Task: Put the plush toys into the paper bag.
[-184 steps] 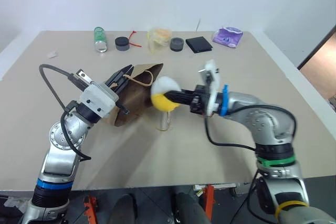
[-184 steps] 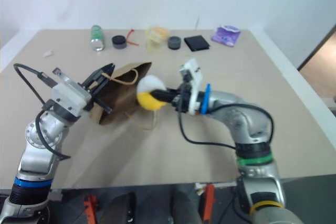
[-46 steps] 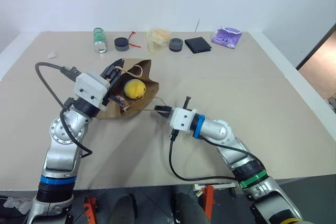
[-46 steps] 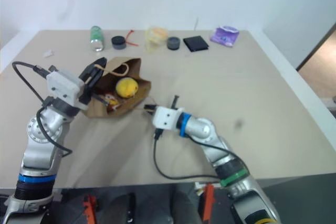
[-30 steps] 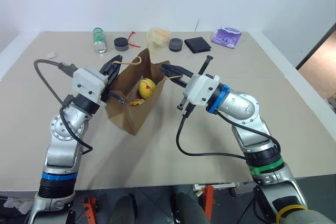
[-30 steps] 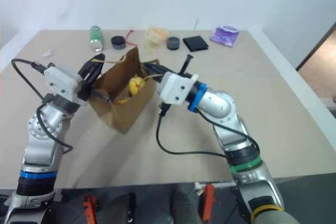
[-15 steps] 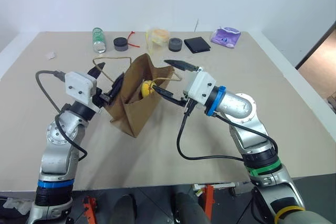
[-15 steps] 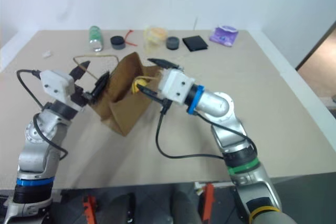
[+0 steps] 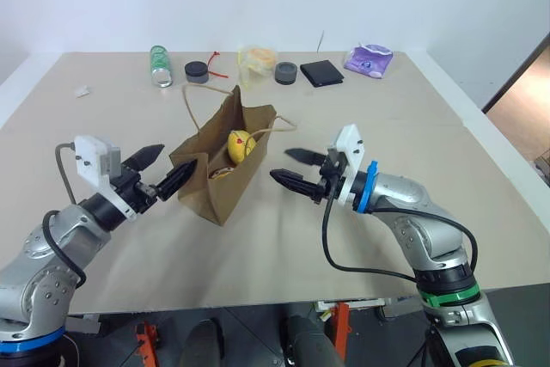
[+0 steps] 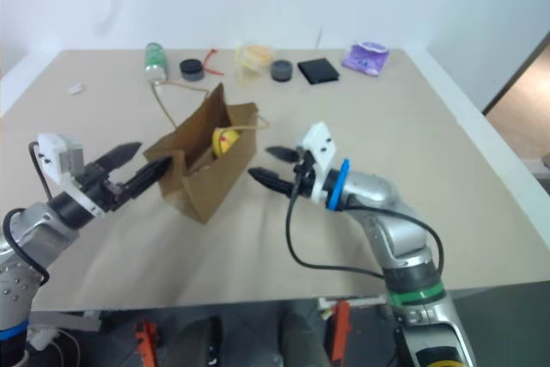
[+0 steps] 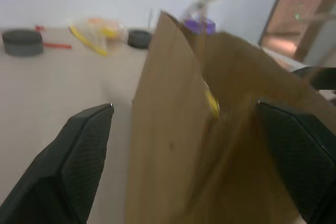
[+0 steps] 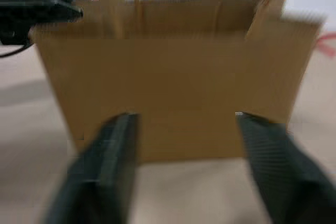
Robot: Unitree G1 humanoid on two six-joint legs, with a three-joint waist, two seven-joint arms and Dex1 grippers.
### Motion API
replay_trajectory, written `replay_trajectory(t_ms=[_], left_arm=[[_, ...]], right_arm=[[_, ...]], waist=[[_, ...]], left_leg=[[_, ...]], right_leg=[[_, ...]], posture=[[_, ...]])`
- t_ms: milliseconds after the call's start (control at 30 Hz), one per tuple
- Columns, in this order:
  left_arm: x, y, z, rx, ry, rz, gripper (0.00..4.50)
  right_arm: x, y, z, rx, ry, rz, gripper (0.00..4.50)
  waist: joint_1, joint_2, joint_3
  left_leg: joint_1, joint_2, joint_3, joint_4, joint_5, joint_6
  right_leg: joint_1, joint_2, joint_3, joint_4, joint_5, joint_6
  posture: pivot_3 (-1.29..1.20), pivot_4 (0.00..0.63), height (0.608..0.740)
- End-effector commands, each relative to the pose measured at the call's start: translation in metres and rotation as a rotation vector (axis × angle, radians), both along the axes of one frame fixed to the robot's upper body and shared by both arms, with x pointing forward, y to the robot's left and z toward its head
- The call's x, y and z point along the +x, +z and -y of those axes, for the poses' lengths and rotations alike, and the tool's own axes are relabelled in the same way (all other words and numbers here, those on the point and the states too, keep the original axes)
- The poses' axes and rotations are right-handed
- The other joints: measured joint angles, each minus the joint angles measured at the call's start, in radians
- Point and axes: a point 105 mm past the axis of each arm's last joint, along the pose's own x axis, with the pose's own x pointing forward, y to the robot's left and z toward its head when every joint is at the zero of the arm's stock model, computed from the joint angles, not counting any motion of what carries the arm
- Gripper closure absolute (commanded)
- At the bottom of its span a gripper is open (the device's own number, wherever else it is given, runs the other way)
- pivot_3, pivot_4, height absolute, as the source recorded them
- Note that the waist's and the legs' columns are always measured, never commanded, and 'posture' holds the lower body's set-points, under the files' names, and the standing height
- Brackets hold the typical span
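The brown paper bag (image 9: 219, 185) stands upright and open on the table, its loop handles free. Inside it I see the yellow plush toy (image 9: 240, 142); a tan lump (image 9: 221, 172) lies lower in the bag, too unclear to name. My left gripper (image 9: 165, 168) is open and level at the bag's left side, one fingertip close to the paper. In the left wrist view the bag's edge (image 11: 173, 129) stands between its spread fingers (image 11: 79, 156). My right gripper (image 9: 292, 168) is open just right of the bag, apart from it, facing the bag's flat side (image 12: 173, 93).
Along the table's far edge lie a green bottle (image 9: 160, 65), two black round lids (image 9: 197, 70) (image 9: 286, 72), a clear yellowish plastic bag (image 9: 258, 59), a black square (image 9: 324, 72) and a purple packet (image 9: 370, 59). A small white scrap (image 9: 82, 90) lies at far left.
Both grippers have let go of the bag's handles and drawn back and down to either side. The bag now stands on its own, and the right fingers have opened and are now closing.
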Motion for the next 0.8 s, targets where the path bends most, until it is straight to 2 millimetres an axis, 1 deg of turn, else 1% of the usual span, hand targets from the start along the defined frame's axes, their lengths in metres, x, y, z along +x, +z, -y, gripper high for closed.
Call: replay_trajectory(t_ms=[33,67,100,133,233,300,467,633,800], left_arm=[[-0.012,0.003,0.004,0.067,-0.058,0.02,0.0],[-0.011,0.001,0.004,0.081,-0.059,0.018,0.0],[-0.011,0.0,0.005,0.089,-0.058,0.022,0.0],[-0.01,0.0,0.005,0.095,-0.059,0.025,0.0],[-0.008,-0.001,0.009,0.112,-0.069,0.035,0.0],[-0.007,-0.002,0.01,0.115,-0.07,0.038,0.0],[-0.008,-0.004,0.017,0.127,-0.084,0.04,0.0],[-0.004,-0.003,0.018,0.129,-0.07,0.051,0.0],[0.008,-0.003,0.019,0.141,-0.024,0.076,0.0]], right_arm=[[-0.013,0.018,-0.03,0.032,0.104,0.068,3.46],[-0.012,0.018,-0.036,0.03,0.114,0.073,3.83],[-0.011,0.017,-0.041,0.026,0.121,0.071,4.43],[-0.01,0.016,-0.046,0.022,0.13,0.075,4.48],[-0.001,0.013,-0.064,0.001,0.141,0.092,4.48],[0.006,0.012,-0.073,-0.002,0.143,0.097,4.48],[0.009,0.014,-0.09,0.007,0.175,0.11,4.48],[0.009,0.011,-0.098,0.006,0.19,0.114,4.48],[0.008,0.013,-0.106,0.018,0.197,0.12,4.48]], waist=[[-0.004,0.0,0.0],[-0.005,0.0,0.0],[-0.005,0.0,0.0],[-0.005,0.0,0.0],[-0.003,0.0,0.0],[-0.004,0.0,0.0],[-0.003,0.0,0.0],[-0.001,0.0,0.0],[0.001,0.0,0.0]], left_leg=[[0.0,0.0,0.0,0.0,0.0,0.0],[0.0,0.0,0.0,0.0,0.0,0.0],[0.0,0.0,0.0,0.0,0.0,0.0],[0.0,0.0,0.0,0.0,0.0,0.0],[0.0,0.0,0.0,0.0,0.0,-0.001],[-0.001,0.0,0.001,0.0,0.0,-0.001],[-0.002,0.0,0.0,0.0,-0.001,-0.001],[-0.002,0.0,0.0,-0.002,-0.001,-0.002],[-0.002,0.0,0.0,-0.002,-0.001,-0.002]], right_leg=[[0.0,0.0,0.0,0.0,0.0,0.0],[0.0,0.0,0.0,0.0,0.0,0.0],[-0.001,0.0,0.0,0.0,0.0,0.0],[-0.001,0.0,0.0,0.0,0.0,-0.001],[0.0,-0.001,0.0,-0.001,0.0,-0.001],[-0.001,-0.001,0.0,-0.001,0.0,-0.001],[-0.001,-0.001,-0.001,-0.001,0.0,-0.001],[-0.002,0.0,-0.001,-0.001,-0.001,-0.002],[-0.002,0.0,-0.001,-0.001,-0.001,-0.002]], posture=[[0.0,0.15,0.74],[0.0,0.15,0.74],[0.0,0.15,0.74],[0.0,0.15,0.74],[0.0,0.15,0.74],[0.0,0.15,0.74],[0.0,0.15,0.74],[0.0,0.15,0.74],[0.0,0.15,0.74]])
